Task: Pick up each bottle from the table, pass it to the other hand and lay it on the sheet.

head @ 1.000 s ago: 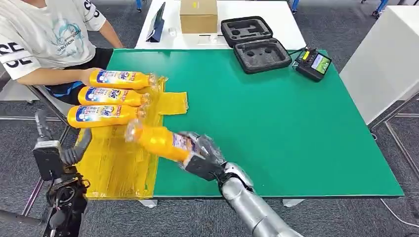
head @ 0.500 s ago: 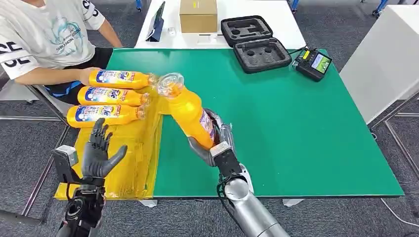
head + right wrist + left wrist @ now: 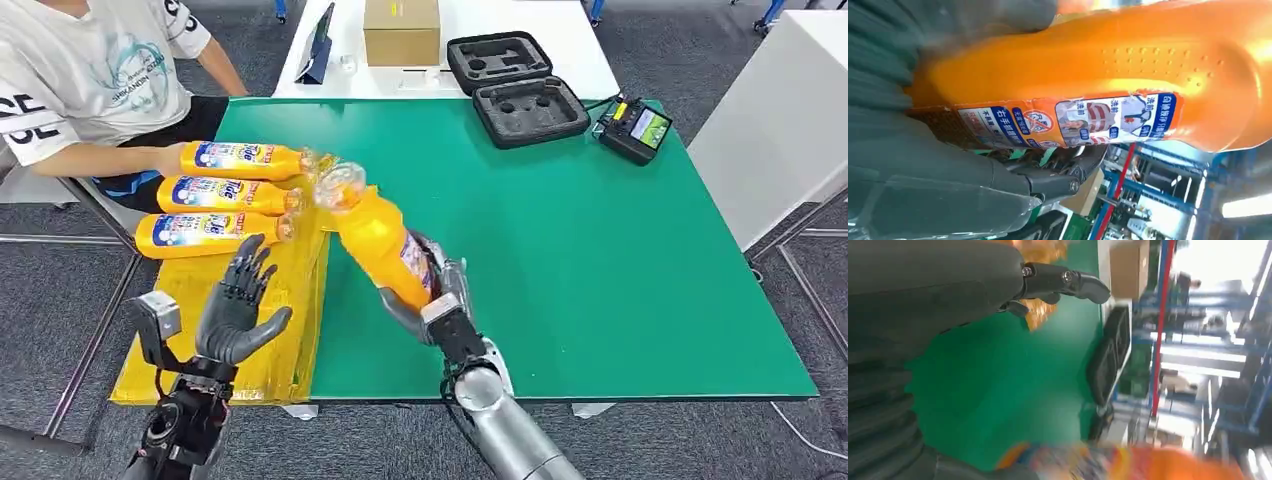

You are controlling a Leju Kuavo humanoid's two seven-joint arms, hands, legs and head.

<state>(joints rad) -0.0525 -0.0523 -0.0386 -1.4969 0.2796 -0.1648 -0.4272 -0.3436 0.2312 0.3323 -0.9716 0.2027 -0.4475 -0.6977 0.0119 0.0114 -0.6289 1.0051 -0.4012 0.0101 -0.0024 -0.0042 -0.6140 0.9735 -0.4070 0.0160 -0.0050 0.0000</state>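
Green counter [image 3: 600,260] fills the middle of the head view, grey carpet floor [image 3: 60,290] around it, white table [image 3: 540,45] behind it. Left to right: seated person [image 3: 90,80] in a white printed shirt at the counter's left end, one hand on the farthest of three orange bottles [image 3: 215,192] lying side by side on the yellow sheet [image 3: 250,300], caps pointing toward the counter's middle. Sheet drapes over the counter's near left corner. Left hand [image 3: 238,305] raised over the sheet, palm down and thumb toward the counter's middle, fingers [image 3: 243,272] spread, holding nothing, well apart from the held bottle. Right of it, right hand [image 3: 432,295] grips the lower body of the fourth bottle [image 3: 375,235], fingers wrapped round it; bottle held above the green surface, tilted, clear cap end up and leaning toward the sheet and the lying bottles. Right wrist view: orange body with its label [image 3: 1068,120] close against the palm, dark fingers [image 3: 1048,182] curled under it. Left wrist view blurred: green surface, thumb [image 3: 1063,282] extended, orange bottle smear at the edge. Farther right at the back: cardboard box [image 3: 402,32] on the white table, open black foam case [image 3: 515,88], handheld controller [image 3: 635,130] with lit screen, white cabinet [image 3: 780,120].
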